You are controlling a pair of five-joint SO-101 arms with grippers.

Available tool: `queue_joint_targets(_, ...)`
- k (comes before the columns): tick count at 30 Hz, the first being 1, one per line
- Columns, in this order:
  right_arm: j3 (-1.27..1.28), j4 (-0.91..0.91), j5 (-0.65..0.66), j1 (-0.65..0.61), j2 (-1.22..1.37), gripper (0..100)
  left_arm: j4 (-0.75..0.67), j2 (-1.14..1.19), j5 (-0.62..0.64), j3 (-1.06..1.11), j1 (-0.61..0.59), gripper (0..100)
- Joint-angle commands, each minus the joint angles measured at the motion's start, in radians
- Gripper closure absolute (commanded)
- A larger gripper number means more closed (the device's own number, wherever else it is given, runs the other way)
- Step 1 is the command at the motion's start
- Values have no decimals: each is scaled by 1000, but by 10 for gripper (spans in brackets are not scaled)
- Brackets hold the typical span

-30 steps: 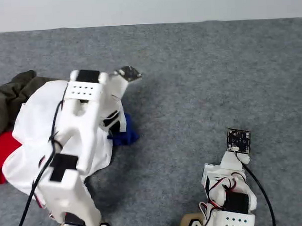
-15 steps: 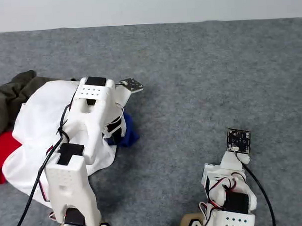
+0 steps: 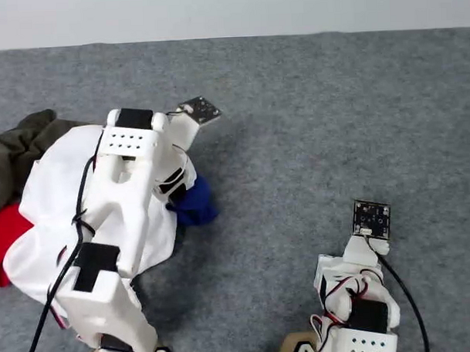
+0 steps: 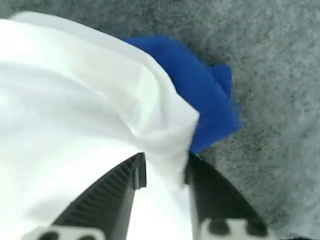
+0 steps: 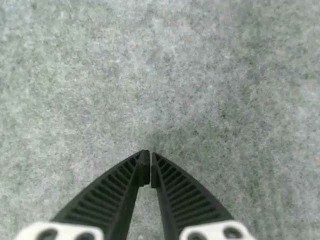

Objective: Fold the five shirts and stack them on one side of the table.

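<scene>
Left gripper (image 4: 165, 171) is partly open around the right-hand edge of the white shirt (image 4: 75, 100), which lies at the left of the table (image 3: 333, 103); the blue shirt (image 4: 205, 100) peeks out just beyond. Right gripper (image 5: 146, 167), pressed together, sits well apart at near right.

Speckled grey felt table covering (image 3: 333, 111) and a plain pale wall strip (image 3: 229, 14)
We see the felt lying flat throughout, and the wall strip meets its far edge in a straight line
</scene>
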Motion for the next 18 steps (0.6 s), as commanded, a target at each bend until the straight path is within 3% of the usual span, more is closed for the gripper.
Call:
queue_joint_targets(1,15,4,12,-5,-7,989,-43,-51,-8,-4,2,836)
queue_joint_targets(8,15,4,12,-5,-7,989,-117,64,-6,-8,-3,841)
queue_joint_targets(15,15,4,12,-5,-7,989,-149,124,-6,-10,5,994)
queue_joint_targets(18,15,4,12,-5,-7,989,-144,91,-6,-10,-2,995)
